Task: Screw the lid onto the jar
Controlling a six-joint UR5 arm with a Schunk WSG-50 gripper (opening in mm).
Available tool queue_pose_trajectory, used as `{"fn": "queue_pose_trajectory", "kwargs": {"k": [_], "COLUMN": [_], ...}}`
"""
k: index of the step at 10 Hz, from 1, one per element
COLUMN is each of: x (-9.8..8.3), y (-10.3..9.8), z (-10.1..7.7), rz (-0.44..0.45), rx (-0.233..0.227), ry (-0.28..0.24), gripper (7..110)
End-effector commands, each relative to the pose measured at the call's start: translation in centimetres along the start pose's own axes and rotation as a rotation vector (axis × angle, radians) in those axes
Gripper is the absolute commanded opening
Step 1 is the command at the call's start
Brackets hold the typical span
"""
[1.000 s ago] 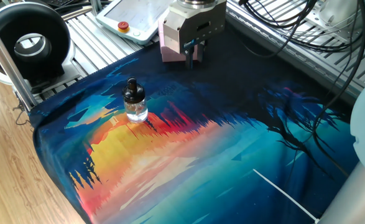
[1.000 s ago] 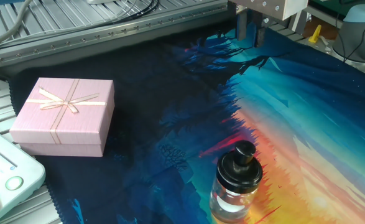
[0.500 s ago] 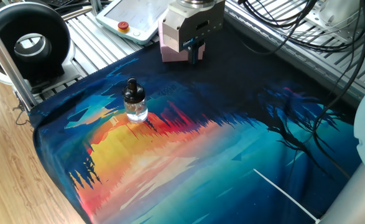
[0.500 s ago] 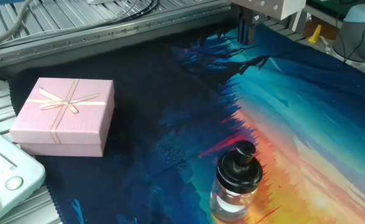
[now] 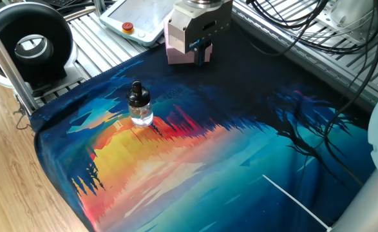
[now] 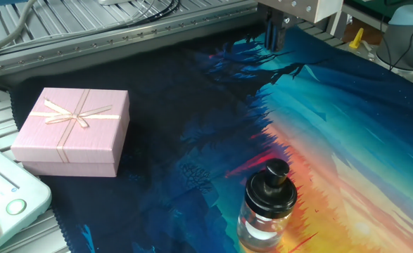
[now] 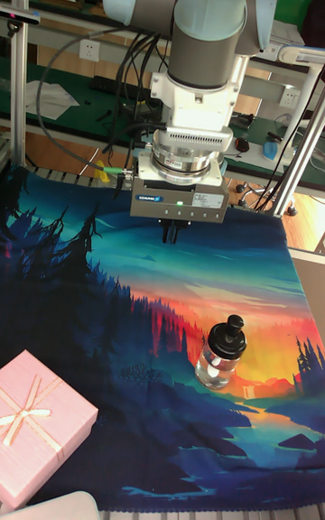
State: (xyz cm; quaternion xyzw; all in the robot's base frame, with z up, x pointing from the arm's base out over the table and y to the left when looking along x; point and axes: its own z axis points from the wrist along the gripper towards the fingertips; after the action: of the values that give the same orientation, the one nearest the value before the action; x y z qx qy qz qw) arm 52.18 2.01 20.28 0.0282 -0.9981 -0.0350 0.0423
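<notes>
Although the lid (image 6: 271,184) already sits on the neck of the jar (image 6: 262,225), we cannot tell from these views whether it is threaded down or only resting there, so we judge the next move to turn on getting the gripper (image 5: 201,52) back over it. The jaws hang high above the table (image 5: 253,161), drawn together with no gap we can see and nothing between them, well apart from the jar. In the tall fixed view the gripper (image 7: 171,233) is up and toward the back of the printed mat (image 7: 108,303), and the jar (image 7: 219,365) stands nearer the camera and to the picture's right of the jaws; in one fixed view the jar (image 5: 140,111) lies toward the left of the mat, about midway back, the jaws near the far edge in front of the pink gift box (image 5: 176,46). The jar stands upright, its long axis vertical, so we would expect a descent straight down over the knob. It is a small clear glass piece with a rounded body, and the lid (image 5: 137,93) is black and round with a knob on top, seated level as far as we can see. The pink gift box (image 6: 72,131) sits well away from the jar and, we think, clear of any path between the two.
</notes>
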Motion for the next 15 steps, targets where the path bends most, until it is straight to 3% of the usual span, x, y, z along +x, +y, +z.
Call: {"fn": "queue_pose_trajectory", "kwargs": {"k": [1,5,7,15], "x": [-0.47,-0.89,-0.51,-0.2], "y": [0.05,-0.02,-0.62,-0.56], "z": [-0.13,-0.11,-0.11,-0.15], "rz": [-0.004,-0.011,-0.023,-0.056], "rx": [-0.004,-0.002,0.022,0.017], "ry": [-0.02,-0.037,-0.021,-0.01], "gripper": [7,7,7,7]}}
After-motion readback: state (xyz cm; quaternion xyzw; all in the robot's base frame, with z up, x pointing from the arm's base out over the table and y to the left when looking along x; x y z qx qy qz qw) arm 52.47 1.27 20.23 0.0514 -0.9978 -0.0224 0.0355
